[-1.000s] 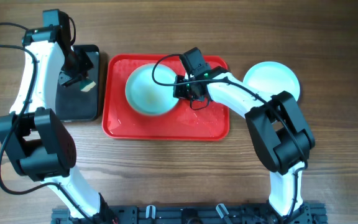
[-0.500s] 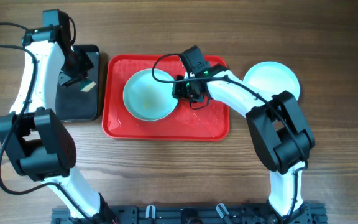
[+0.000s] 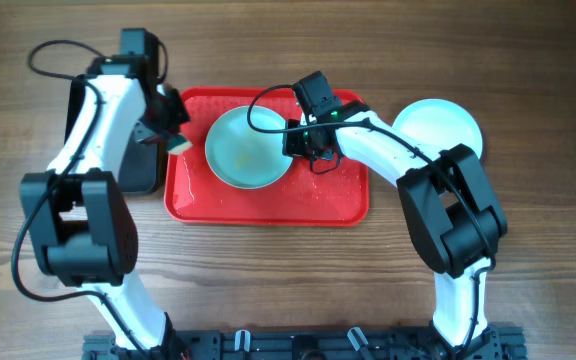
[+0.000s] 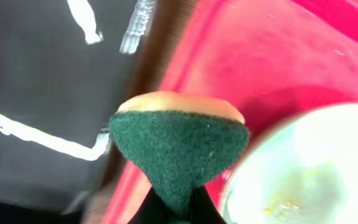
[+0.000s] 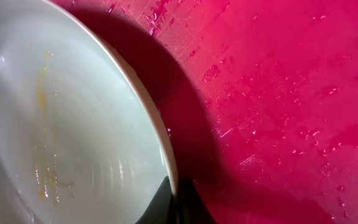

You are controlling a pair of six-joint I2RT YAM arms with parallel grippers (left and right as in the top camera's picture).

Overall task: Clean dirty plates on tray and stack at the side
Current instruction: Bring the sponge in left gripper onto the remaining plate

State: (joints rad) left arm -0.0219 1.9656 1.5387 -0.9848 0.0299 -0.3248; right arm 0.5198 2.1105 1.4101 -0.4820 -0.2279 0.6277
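As the overhead camera has it: the right hand pinches the right rim of a turquoise plate on the red tray, seemingly to steady it for scrubbing. The left hand carries a sponge over the tray's left edge, just beside the plate and not yet on it.
Side stack, overhead: a second plate lies on the wooden surface right of the tray, well apart from the work. This is likely the spot for clean ones; whether another plate lies beneath it cannot be told.
Count, overhead: two plates visible, one red tray, one black tray mostly hidden behind the left arm, one sponge, two arms.
Left wrist: the hand is closed on the sponge, green scouring face forward and yellow backing behind. The plate, bearing a yellowish smear, sits at lower right.
Right wrist: the fingers are narrow, clamped on the plate's rim. The plate casts a broad shadow on the wet tray, so it appears tipped up. Yellow streaks on it suggest the cleaning is yet to be done.
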